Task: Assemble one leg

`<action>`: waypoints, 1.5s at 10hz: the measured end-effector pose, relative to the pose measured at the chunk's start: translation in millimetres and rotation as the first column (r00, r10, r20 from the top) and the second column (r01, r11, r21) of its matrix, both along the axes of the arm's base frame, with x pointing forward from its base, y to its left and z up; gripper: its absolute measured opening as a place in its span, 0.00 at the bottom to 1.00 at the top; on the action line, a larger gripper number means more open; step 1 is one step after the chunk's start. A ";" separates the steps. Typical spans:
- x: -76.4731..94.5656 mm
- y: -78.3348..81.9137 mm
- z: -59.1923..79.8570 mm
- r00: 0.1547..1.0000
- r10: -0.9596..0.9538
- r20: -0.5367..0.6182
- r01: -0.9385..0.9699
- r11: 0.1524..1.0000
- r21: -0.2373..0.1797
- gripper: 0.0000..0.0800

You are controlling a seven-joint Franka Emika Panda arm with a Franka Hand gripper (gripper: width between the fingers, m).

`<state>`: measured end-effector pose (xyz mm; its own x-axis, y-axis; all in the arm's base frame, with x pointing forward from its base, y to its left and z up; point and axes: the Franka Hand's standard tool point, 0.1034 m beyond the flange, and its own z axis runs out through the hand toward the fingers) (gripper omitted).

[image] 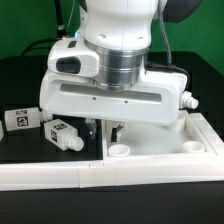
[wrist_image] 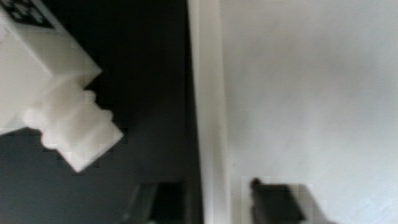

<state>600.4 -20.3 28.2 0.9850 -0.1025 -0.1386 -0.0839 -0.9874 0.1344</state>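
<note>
A white leg [image: 62,133] with tag stickers lies on the black table just to the exterior view's left of my gripper. It also shows in the wrist view [wrist_image: 64,108], blurred and close. A second leg [image: 17,120] lies farther to the exterior view's left. My gripper [image: 107,134] is low over the left edge of the large white square panel [image: 165,150]. In the wrist view the gripper [wrist_image: 221,200] is open. One finger is over the black table and the other over the panel [wrist_image: 311,90], with the panel's edge between them. It holds nothing.
A white raised bar [image: 60,176] runs along the front of the table and up the exterior view's right side around the panel. The panel has round corner holes [image: 120,151]. The arm's body hides the back of the table.
</note>
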 end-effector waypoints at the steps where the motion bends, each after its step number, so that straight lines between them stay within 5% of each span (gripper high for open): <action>1: 0.0 0.0 -0.1 1.000 0.000 0.000 0.000 1.000 0.000 0.35; 3: 0.0 0.1 -0.2 1.000 0.000 0.000 0.000 1.000 0.000 0.73; 6: -1.0 -0.1 1.6 1.000 0.002 -0.001 -0.002 1.000 0.003 0.80; 8: -20.6 6.3 19.1 1.000 -0.001 -0.001 0.001 1.000 0.025 0.81; 11: -54.2 22.1 23.1 0.999 0.039 -0.008 -0.039 0.999 0.031 0.81; 15: -56.4 16.5 21.6 1.000 0.017 -0.017 -0.016 0.999 0.039 0.81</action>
<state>544.0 -3.9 49.8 0.9840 -0.0803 -0.1589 -0.0654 -0.9931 0.0971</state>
